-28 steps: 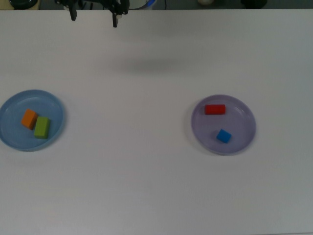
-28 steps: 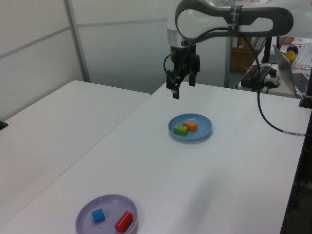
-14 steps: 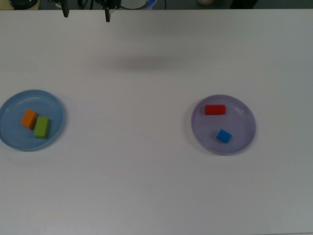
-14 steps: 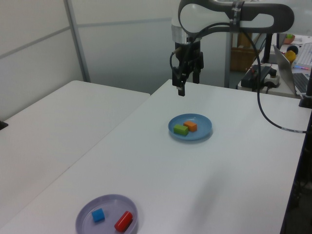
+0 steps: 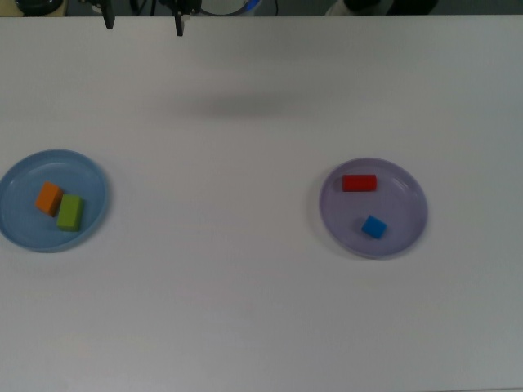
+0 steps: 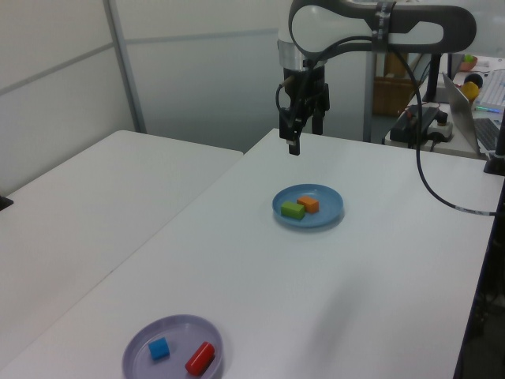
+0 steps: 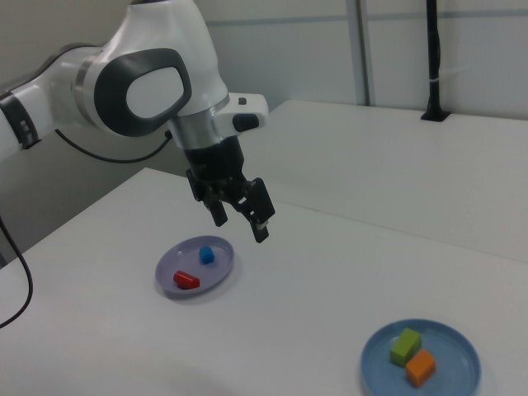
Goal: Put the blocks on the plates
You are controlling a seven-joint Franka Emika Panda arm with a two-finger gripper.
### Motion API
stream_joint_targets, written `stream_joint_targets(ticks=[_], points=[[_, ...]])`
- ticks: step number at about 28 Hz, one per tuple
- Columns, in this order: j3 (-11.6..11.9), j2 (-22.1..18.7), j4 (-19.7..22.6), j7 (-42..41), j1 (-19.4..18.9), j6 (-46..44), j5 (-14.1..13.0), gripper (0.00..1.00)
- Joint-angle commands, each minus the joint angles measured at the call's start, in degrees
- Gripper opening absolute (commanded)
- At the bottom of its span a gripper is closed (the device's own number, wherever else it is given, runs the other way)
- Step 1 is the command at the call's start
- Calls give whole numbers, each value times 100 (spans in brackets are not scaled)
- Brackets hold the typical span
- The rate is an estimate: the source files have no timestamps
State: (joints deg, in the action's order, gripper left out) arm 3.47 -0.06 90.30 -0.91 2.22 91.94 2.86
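Hand (image 7: pixel 242 217) raised above the desk (image 5: pixel 245 310), fingers spread apart, nothing between them. In the top view only the two fingertips (image 5: pixel 179 24) visible at the upper edge.

Compared with 1.0 s ago: hand at the same height and farther toward the far edge of the desk; in the top view, fingertips shifted to the top view's left and nearer the upper border. Compared with 0.5 s ago: no visible change in hand position.

Blue plate (image 5: pixel 90 175) at the top view's left, holding the orange block (image 5: pixel 49 198) and the green block (image 5: pixel 70 212), the two just beside each other, apparently touching at one corner. In the left view, hand (image 6: pixel 294 138) above and behind this plate (image 6: pixel 327 201), well apart from it.

Lavender plate (image 5: pixel 404 184) at the top view's right, holding the red block (image 5: pixel 359 182) and the blue cube (image 5: pixel 374 227), apart from each other.

Plates and all four blocks unchanged in position across all earlier frames.
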Motion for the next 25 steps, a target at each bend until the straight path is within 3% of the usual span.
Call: stream_joint_targets(ticks=[1, 25], points=[[22, 15, -118, -146, 7, -202, -110, 100], [31, 15, -91, -67, -2, -202, -110, 100]])
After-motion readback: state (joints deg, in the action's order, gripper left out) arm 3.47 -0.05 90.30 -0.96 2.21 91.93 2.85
